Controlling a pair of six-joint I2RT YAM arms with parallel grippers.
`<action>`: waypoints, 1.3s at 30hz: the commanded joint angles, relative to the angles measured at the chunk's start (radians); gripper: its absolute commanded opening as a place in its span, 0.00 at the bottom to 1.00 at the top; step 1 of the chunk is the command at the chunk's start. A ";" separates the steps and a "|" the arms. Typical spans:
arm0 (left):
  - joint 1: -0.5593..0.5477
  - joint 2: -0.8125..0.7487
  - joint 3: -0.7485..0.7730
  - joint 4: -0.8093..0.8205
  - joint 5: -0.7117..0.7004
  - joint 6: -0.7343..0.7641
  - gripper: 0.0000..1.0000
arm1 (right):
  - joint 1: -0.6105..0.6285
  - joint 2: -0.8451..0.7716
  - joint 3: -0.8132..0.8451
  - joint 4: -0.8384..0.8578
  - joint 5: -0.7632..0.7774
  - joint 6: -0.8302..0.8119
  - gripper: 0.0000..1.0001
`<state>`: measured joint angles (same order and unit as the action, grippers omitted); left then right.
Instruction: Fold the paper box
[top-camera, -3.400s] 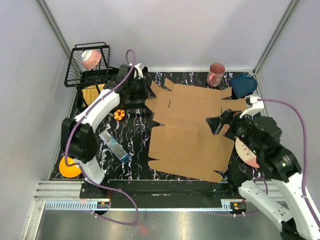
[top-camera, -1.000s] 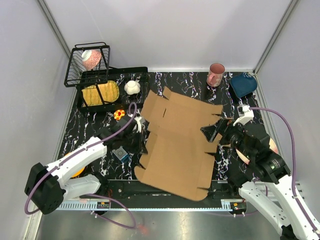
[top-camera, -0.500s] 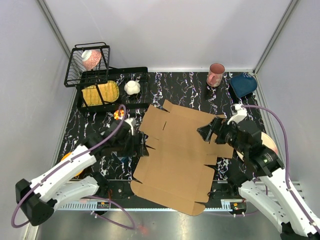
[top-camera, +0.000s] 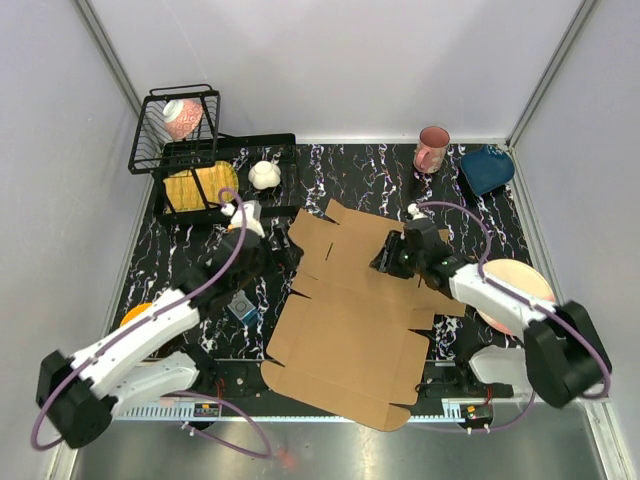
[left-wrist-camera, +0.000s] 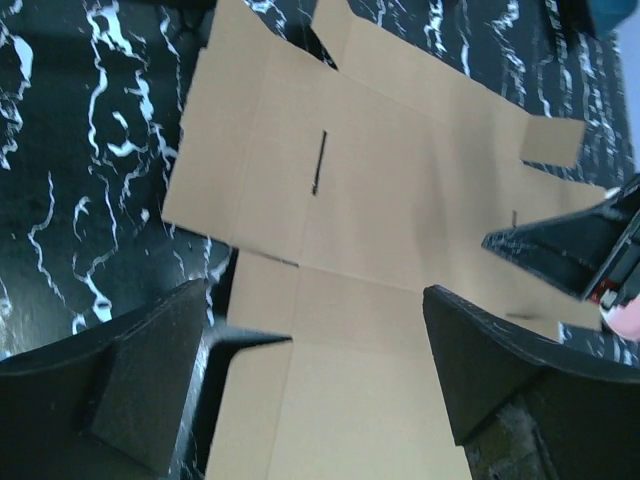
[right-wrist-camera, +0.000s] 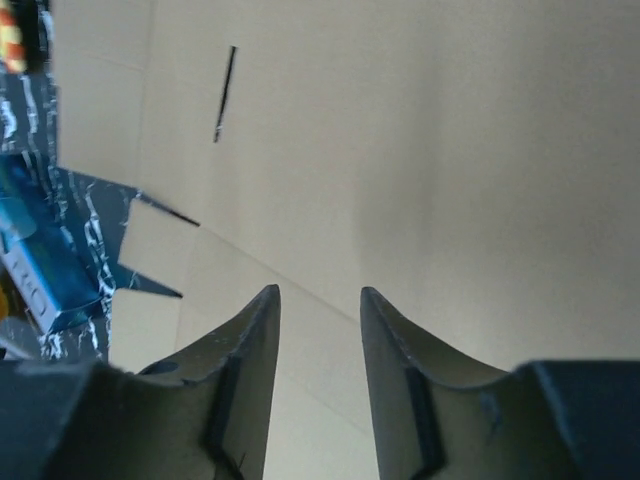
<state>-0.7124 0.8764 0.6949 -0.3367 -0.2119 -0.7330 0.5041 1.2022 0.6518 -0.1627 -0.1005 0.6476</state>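
The paper box (top-camera: 345, 320) is a flat brown die-cut cardboard sheet lying unfolded on the marbled black table. My left gripper (top-camera: 285, 258) hovers at the sheet's left edge with jaws wide apart and nothing between them. In the left wrist view its fingers (left-wrist-camera: 150, 380) frame the paper box (left-wrist-camera: 380, 220) below. My right gripper (top-camera: 383, 262) is low over the sheet's upper middle. The right wrist view shows its fingers (right-wrist-camera: 255, 350) only a narrow gap apart, with nothing held and the bare paper box (right-wrist-camera: 450, 180) beneath.
A wire basket (top-camera: 175, 130) and a black tray (top-camera: 205, 185) holding a yellow item stand at the back left, with a white object (top-camera: 264, 175) beside them. A pink mug (top-camera: 432, 150) and blue bowl (top-camera: 487, 168) are back right. A pink plate (top-camera: 534, 284), blue packet (top-camera: 240, 305) and orange disc (top-camera: 135, 315) flank the sheet.
My left gripper let go of the sheet's left edge, opened wide and drew back. My right gripper swung in over the sheet's middle and its jaws narrowed. The sheet slid slightly nearer.
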 joint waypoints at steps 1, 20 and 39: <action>0.039 0.184 0.115 0.176 -0.028 0.093 0.90 | 0.005 0.123 0.052 0.155 -0.018 -0.002 0.42; 0.202 1.055 0.871 0.101 0.201 0.214 0.74 | 0.005 0.366 -0.075 0.307 -0.062 0.076 0.30; 0.174 1.291 1.011 0.027 0.158 0.343 0.46 | 0.005 0.378 -0.064 0.258 -0.053 0.049 0.25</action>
<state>-0.5190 2.1826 1.6882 -0.3626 -0.0540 -0.4568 0.5022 1.5421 0.5945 0.1520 -0.1600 0.7185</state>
